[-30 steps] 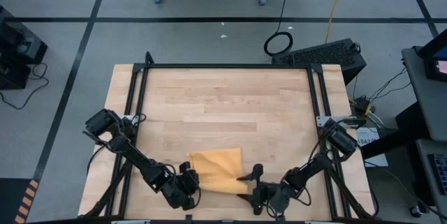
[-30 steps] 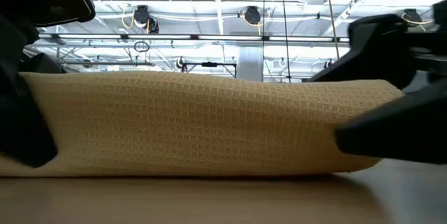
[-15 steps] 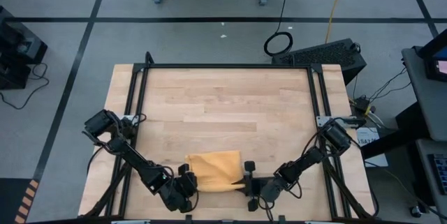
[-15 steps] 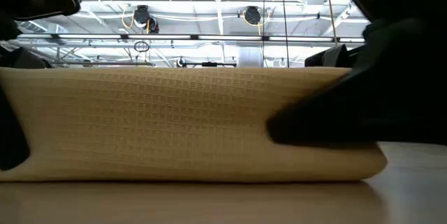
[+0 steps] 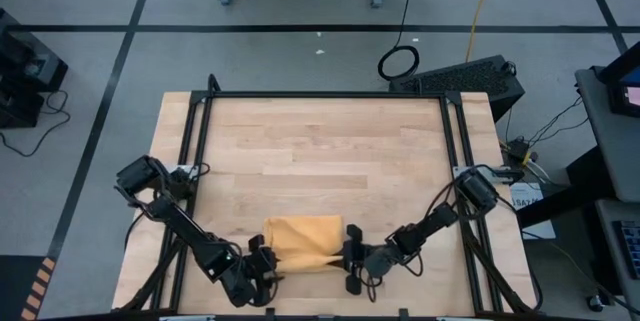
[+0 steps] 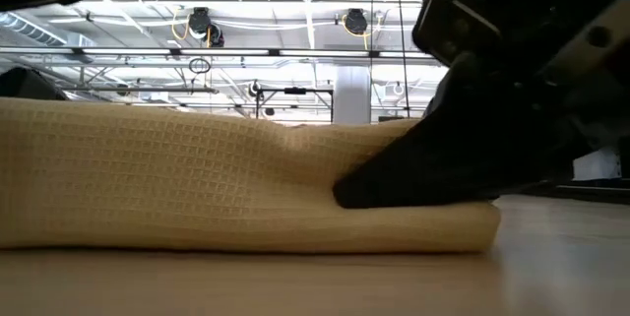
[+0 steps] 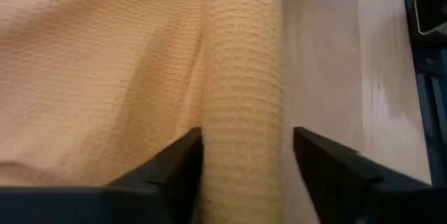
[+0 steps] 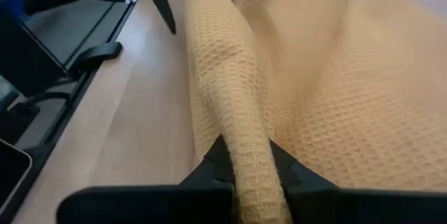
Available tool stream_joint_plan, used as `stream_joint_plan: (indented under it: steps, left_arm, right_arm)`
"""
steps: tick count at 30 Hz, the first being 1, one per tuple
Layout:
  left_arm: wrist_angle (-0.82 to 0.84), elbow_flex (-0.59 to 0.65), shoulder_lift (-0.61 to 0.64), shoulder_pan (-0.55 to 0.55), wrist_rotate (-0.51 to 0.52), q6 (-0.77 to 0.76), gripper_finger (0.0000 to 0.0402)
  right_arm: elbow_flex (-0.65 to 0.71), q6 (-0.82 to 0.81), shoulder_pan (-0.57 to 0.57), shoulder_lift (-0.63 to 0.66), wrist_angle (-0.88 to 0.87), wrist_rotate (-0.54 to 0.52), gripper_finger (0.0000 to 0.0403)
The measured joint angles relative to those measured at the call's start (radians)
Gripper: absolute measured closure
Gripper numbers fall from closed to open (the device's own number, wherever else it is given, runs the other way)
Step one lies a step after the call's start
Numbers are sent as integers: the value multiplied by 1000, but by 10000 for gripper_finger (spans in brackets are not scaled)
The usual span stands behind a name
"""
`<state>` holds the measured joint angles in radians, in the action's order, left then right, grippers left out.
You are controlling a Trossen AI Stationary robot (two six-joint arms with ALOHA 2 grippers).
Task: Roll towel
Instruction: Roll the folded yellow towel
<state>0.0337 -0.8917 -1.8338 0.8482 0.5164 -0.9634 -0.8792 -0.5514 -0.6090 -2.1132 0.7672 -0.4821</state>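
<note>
The towel (image 5: 300,242) lies on the wooden tabletop (image 5: 320,151) near its front edge, between the two arms. Its front part is already rolled into a thick tube, and the rest lies flat behind the roll. The left hand (image 5: 262,268) is at the left end of the roll; in the left wrist view its two fingers (image 7: 167,172) stand a little apart on both sides of the roll, close against the cloth. The right hand (image 5: 350,258) is at the right end, and its fingers (image 8: 209,168) are pinched tightly on the roll there.
</note>
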Motion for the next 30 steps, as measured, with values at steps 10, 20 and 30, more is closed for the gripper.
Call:
stream_joint_plan:
  steps: [10, 20, 30]
  left_arm:
    - [279, 0, 204, 60, 62, 3, 47]
    - [236, 0, 208, 110, 131, -13, 43]
    - [127, -2, 120, 131, 194, 128, 43]
  right_arm:
    - [-1, -132, 19, 2, -7, 59, 389]
    - [-2, -241, 32, 5, -6, 54, 388]
    - [-2, -315, 47, 5, -11, 55, 388]
